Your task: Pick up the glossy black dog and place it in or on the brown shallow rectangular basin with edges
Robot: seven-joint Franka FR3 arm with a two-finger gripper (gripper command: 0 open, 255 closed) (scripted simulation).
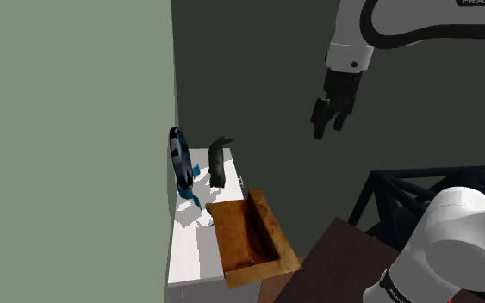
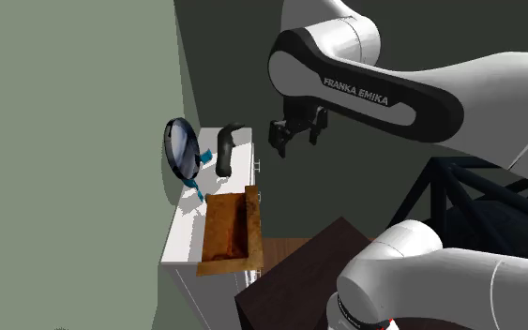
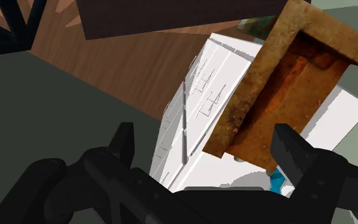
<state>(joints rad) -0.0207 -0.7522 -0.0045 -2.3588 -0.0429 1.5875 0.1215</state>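
Now, shoulder view: my gripper (image 1: pixel 328 129) hangs in open air, well apart from the white cabinet (image 1: pixel 193 254). The black dog (image 1: pixel 218 162) is on the cabinet top, at 8 o'clock from me. The brown basin (image 1: pixel 273 228) sits at 5 o'clock from the dog, near it.

Second exterior view: the dog (image 2: pixel 224 150) is at 9 o'clock from my gripper (image 2: pixel 295 142), with the basin (image 2: pixel 250 220) at 6 o'clock from the dog.

Wrist view: my fingers (image 3: pixel 125 137) stand apart with nothing between them. The basin (image 3: pixel 250 89) lies beyond them on the cabinet (image 3: pixel 196 114).
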